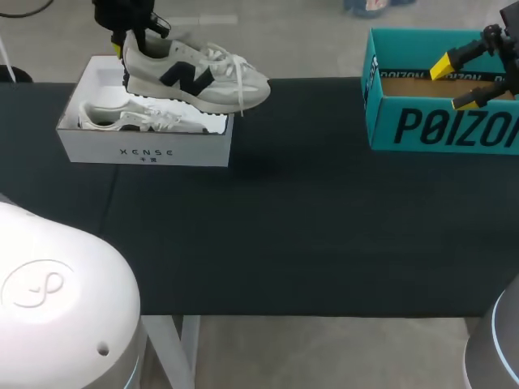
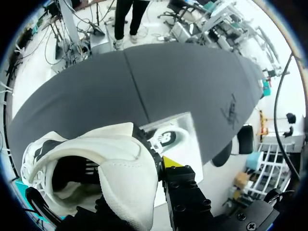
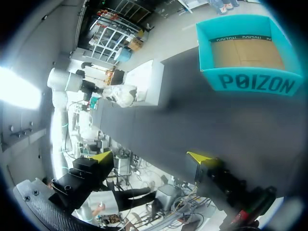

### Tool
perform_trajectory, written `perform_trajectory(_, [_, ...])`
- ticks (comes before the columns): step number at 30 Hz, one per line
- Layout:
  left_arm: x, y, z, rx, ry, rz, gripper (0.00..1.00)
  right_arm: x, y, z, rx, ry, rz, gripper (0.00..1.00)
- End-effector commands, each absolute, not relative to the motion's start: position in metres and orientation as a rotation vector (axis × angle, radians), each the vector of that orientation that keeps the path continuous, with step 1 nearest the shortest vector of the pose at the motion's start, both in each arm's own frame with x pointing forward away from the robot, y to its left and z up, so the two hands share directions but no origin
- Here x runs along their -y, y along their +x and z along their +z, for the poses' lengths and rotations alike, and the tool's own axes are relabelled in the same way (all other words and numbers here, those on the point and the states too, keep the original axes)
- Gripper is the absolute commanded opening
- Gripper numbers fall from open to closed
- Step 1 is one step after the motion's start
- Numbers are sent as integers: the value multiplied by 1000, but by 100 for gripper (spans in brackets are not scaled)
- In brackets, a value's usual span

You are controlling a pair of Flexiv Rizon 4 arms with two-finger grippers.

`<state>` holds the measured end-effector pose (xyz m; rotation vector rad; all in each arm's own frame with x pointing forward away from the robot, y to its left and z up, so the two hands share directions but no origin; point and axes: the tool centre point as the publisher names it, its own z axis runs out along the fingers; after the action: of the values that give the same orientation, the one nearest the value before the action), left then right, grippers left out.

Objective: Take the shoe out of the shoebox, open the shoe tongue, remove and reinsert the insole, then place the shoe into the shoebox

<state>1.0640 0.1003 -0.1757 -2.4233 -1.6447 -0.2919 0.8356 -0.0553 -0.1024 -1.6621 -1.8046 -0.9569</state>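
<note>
second shoe [image 1: 130,120] half hidden in shoebox [image 1: 97,146]

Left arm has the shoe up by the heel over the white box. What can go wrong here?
1. The left gripper holds the shoe only by the heel; the toe hangs unsupported and may sag or slip.
2. Loose laces dangle by the white shoebox and the second shoe in it; they may snag.
3. The right gripper, open over the teal box, is too far to help.
</note>
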Motion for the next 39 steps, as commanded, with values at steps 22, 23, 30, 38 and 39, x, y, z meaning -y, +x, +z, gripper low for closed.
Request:
perform_trajectory(22, [-142,1110,-177,1695,-2519,-267,0,55,837,-103,1806,-1662,-952,100])
perform_trajectory(23, [-143,1110,-180,1684,-2503,-270,0,55,837,-103,1806,-1662,-952,100])
perform_trajectory(30, [-181,1142,-180,1747,-2475,-298,0,55,837,-103,1806,-1662,-952,100])
perform_trajectory(38, [-204,1183,-197,1743,-2451,-400,0,55,837,-103,1806,-1662,-952,100])
perform_trajectory(39, [-207,1188,-198,1758,-2456,-416,0,55,837,-103,1806,-1662,-952,100])
